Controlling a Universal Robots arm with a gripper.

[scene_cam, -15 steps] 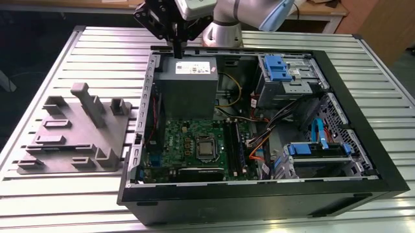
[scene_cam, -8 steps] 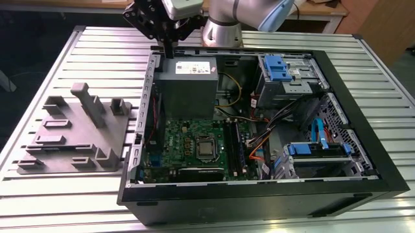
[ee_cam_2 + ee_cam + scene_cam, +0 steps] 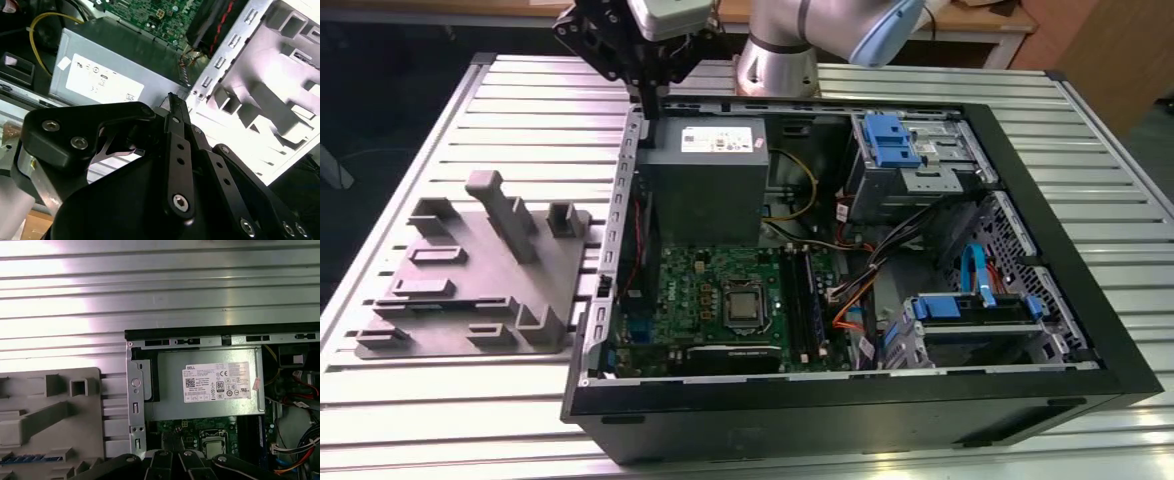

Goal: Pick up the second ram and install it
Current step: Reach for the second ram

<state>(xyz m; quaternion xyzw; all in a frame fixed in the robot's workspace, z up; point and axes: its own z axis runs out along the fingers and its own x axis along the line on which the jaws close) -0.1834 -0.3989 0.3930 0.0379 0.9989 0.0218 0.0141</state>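
Note:
The second ram [image 3: 25,458] shows as a thin blue strip lying in a slot of the grey moulded tray [image 3: 60,420], at the tray's near-left part. My gripper [image 3: 644,98] hangs above the far-left corner of the open computer case [image 3: 1014,160], over the edge between the tray [image 3: 467,270] and the power supply [image 3: 707,165]. Its black fingers [image 3: 172,107] are shut with nothing between them, well apart from the ram. In the first wrist view the gripper [image 3: 175,452] sits over the motherboard's [image 3: 190,427] far edge.
The green motherboard [image 3: 720,295] lies in the case with a processor socket [image 3: 744,305] and memory slots [image 3: 798,300] beside it. Drive cages with blue latches [image 3: 887,140] and loose cables [image 3: 854,300] fill the exterior view's right side. A slatted metal table [image 3: 520,90] surrounds everything.

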